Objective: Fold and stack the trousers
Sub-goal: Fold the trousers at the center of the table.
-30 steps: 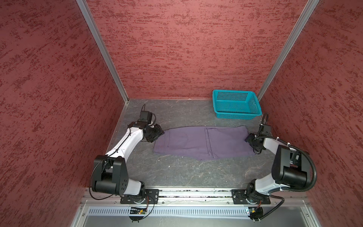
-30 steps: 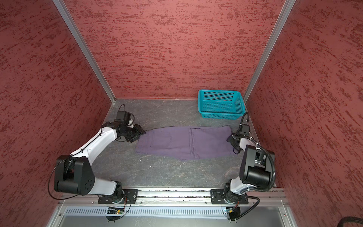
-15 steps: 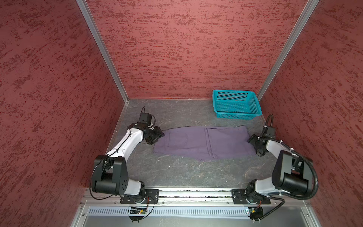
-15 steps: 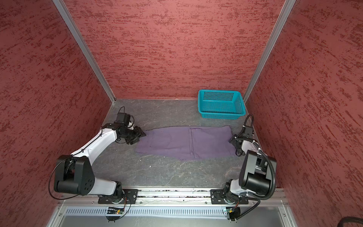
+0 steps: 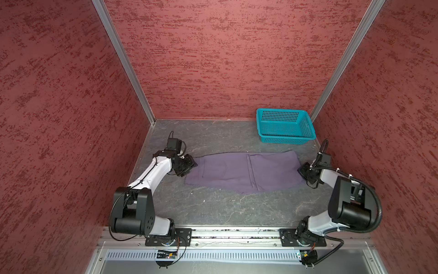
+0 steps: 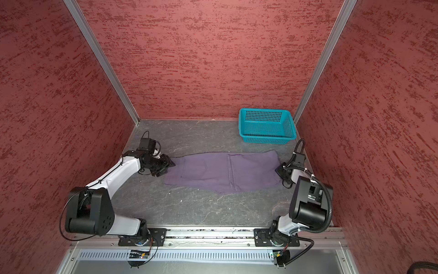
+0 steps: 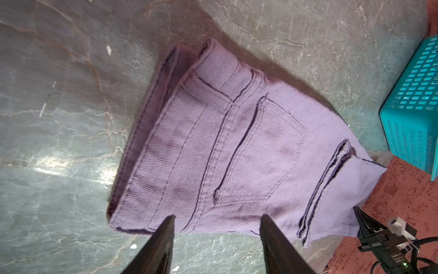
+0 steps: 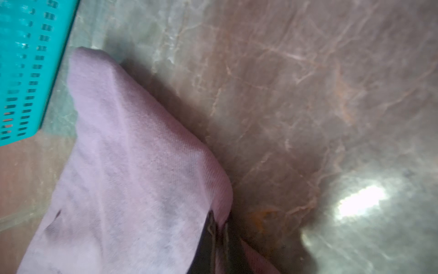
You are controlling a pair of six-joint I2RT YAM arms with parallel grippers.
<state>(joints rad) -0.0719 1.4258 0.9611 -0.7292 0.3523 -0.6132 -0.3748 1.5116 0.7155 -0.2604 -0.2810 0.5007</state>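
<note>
The dusty-purple trousers [image 5: 237, 170] [image 6: 213, 170] lie folded in a long strip across the middle of the table, waistband end to the left. My left gripper [image 5: 193, 164] [image 6: 171, 163] [image 7: 216, 217] is open at the waistband edge, its fingertips hovering above the cloth [image 7: 213, 142] near the back pocket. My right gripper [image 5: 300, 170] [image 6: 277, 170] [image 8: 219, 220] is at the opposite, right end, shut on a pinch of the trousers' edge [image 8: 130, 166], which rises slightly off the table there.
A teal perforated basket [image 5: 286, 140] [image 6: 265, 140] [image 7: 412, 118] [image 8: 23, 71] stands at the back right, just behind the trousers' right end. Red walls enclose the table on three sides. The arms' base rail runs along the front edge.
The right gripper, open before, drew slightly away from the trousers' right end, then came back and shut on the edge. The left arm has stayed put.
</note>
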